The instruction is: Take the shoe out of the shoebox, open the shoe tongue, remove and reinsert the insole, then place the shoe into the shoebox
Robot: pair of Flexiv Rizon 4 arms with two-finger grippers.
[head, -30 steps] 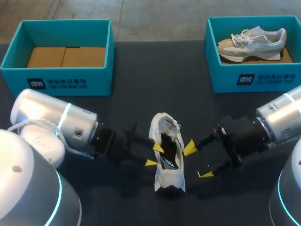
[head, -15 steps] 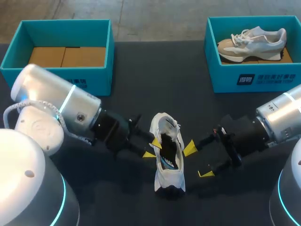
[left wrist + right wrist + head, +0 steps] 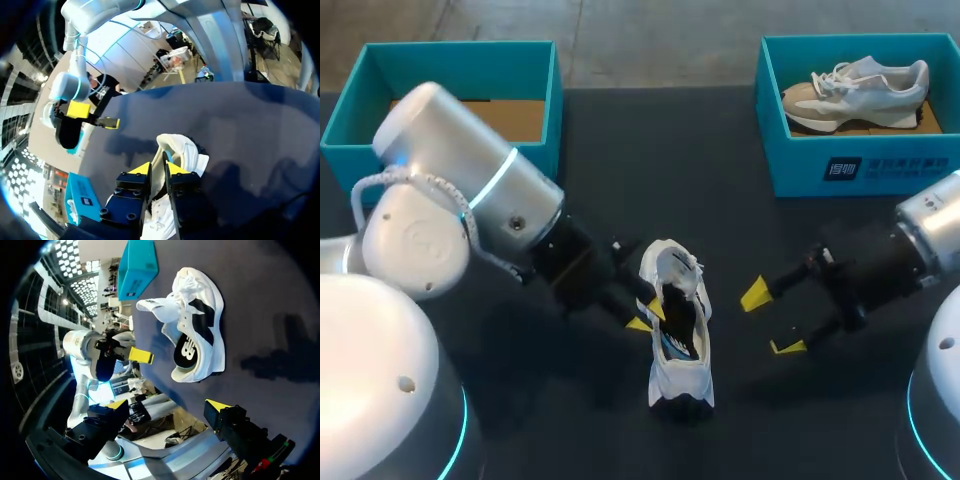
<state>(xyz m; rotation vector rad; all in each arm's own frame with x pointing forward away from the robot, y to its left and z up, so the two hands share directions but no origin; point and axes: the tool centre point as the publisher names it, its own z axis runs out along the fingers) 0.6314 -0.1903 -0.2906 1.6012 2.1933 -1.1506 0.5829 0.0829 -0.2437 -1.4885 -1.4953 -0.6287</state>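
Dark table (image 3: 720,200) here, with two teal boxes along the far edge. The left shoebox (image 3: 460,68) only has cardboard inserts (image 3: 525,118) in it, and the right shoebox (image 3: 860,165) holds a grey and beige sneaker (image 3: 855,90) lying on its side.

Our white shoe (image 3: 680,365) is out of the box. It stands on its sole in the middle of the table, between the two arms, and the dark insole (image 3: 192,342) shows down in the opening.

The left gripper (image 3: 647,315) is right at the shoe's left side. From the left wrist view, its fingers are squeezed nearly together with the thin edge of the shoe's collar pinched between them, so we'd call that a grip on the shoe.

The right gripper (image 3: 772,320) sits off to the shoe's right, not touching it, fingers spread wide with nothing between them.
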